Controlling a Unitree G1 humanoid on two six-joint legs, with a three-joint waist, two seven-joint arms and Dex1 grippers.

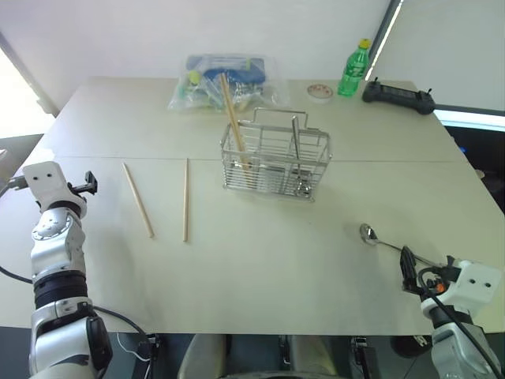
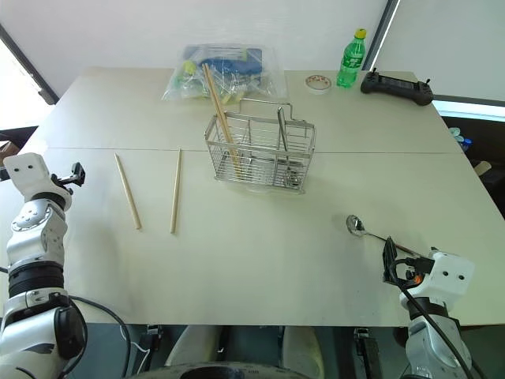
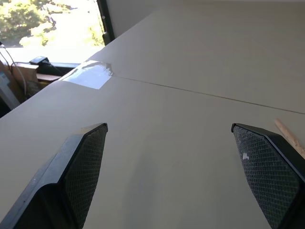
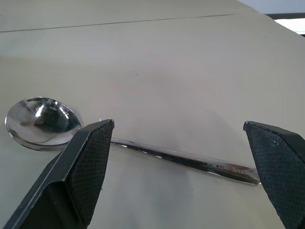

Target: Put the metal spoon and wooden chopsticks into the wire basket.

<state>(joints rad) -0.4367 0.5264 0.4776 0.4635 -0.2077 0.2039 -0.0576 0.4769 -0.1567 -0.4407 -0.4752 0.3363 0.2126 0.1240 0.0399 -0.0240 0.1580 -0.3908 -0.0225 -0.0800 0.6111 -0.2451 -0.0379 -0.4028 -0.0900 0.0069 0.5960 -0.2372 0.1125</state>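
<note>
The wire basket (image 1: 276,162) stands upright in the middle of the table, and wooden chopsticks (image 1: 233,118) lean out of its left compartment. Two more wooden chopsticks (image 1: 138,200) (image 1: 186,199) lie flat to the left of it. The metal spoon (image 1: 368,233) lies at the front right, its handle running toward my right gripper (image 1: 408,272). In the right wrist view that gripper (image 4: 177,125) is open, with the spoon (image 4: 40,121) lying across just beyond its fingertips, untouched. My left gripper (image 3: 169,127) is open over bare table at the left edge, a chopstick end (image 3: 288,136) beside it.
At the table's back are a clear plastic bag of items (image 1: 225,79), a green bottle (image 1: 354,69), a small round tin (image 1: 319,92) and a black controller (image 1: 398,96). A seam crosses the table (image 1: 379,160) behind the basket.
</note>
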